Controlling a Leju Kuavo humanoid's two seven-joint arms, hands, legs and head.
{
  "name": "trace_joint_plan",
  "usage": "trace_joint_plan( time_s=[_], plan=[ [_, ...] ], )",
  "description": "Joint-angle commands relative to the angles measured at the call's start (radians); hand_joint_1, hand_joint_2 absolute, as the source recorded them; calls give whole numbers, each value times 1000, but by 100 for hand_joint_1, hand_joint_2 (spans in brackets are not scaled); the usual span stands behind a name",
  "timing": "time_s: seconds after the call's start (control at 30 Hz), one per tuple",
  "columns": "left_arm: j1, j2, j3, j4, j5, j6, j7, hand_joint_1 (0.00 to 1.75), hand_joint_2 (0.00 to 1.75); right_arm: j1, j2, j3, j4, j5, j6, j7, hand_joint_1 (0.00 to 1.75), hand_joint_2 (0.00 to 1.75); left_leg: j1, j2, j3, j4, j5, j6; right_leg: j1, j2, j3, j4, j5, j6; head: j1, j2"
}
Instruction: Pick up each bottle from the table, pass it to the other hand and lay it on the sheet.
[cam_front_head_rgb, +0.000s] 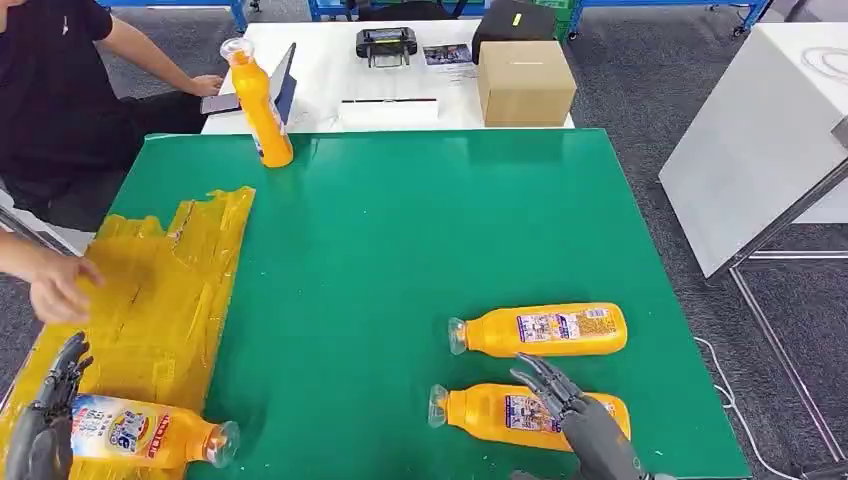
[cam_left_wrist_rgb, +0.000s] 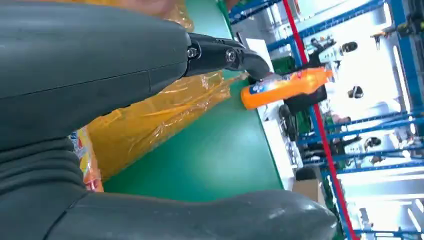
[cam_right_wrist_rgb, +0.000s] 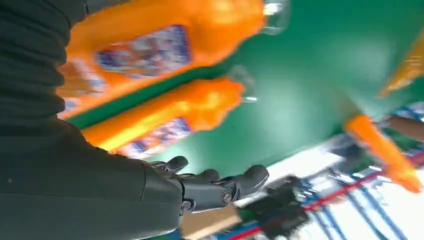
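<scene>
Right hand (cam_front_head_rgb: 575, 415) above orange-filled bottle (cam_front_head_rgb: 530, 413)

Head view looks down; wrist views share the green table (cam_front_head_rgb: 400, 250).

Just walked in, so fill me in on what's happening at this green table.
The robot is moving orange bottles onto the yellow sheet. Its left hand rests by a bottle lying on the sheet. Its right hand hovers open over the nearer bottle of two lying on the table; another stands at the far edge.
</scene>
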Motion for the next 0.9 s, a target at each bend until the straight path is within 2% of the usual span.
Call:
trace_joint_plan(
  time_s=[0.03, 0.13, 0.3, 0.47, 0.67, 0.9],
  plan=[
    [-43, -86, 50, -1, -22, 0, 5, 0, 0, 169, -199, -92, -90, -34, -41, 125, 0, 175, 0, -2, 0, 1, -1, 1, 0, -2, 2, 0, -1, 0, 0, 0],
    [-54, -76, 38, 13, -21, 5, 5, 0, 0, 160, -218, -87, -74, -38, -22, 164, 0, 175, -1, -1, 0, 0, -1, 1, 0, 0, 0, 0, 0, 0, 0, 0],
    [-54, -76, 38, 13, -21, 5, 5, 0, 0, 160, -218, -87, -74, -38, -22, 164, 0, 175, -2, 0, 1, 0, -1, 1, 0, 0, 1, -1, 0, -1, 0, 0],
    [-66, -60, 1, 28, -14, 18, 5, 0, 0, 106, -221, -52, -13, -35, 7, 198, 0, 175, 0, 0, 2, -1, -1, 0, 1, 1, 2, -3, 1, -1, 0, 0],
    [-76, -34, -35, 54, -12, 59, 5, 0, 0, 16, -178, -30, 95, -26, 47, 190, 0, 175, 0, 0, 3, -2, 0, 1, 2, 1, 4, -4, 2, -1, 0, 0],
    [-81, -25, -36, 66, -1, 65, 5, 0, 0, 18, -197, -38, 93, -25, 67, 200, 0, 175, 0, 1, 3, -2, 0, 0, 1, 1, 3, -4, 1, -2, 0, 0]
  ],
)
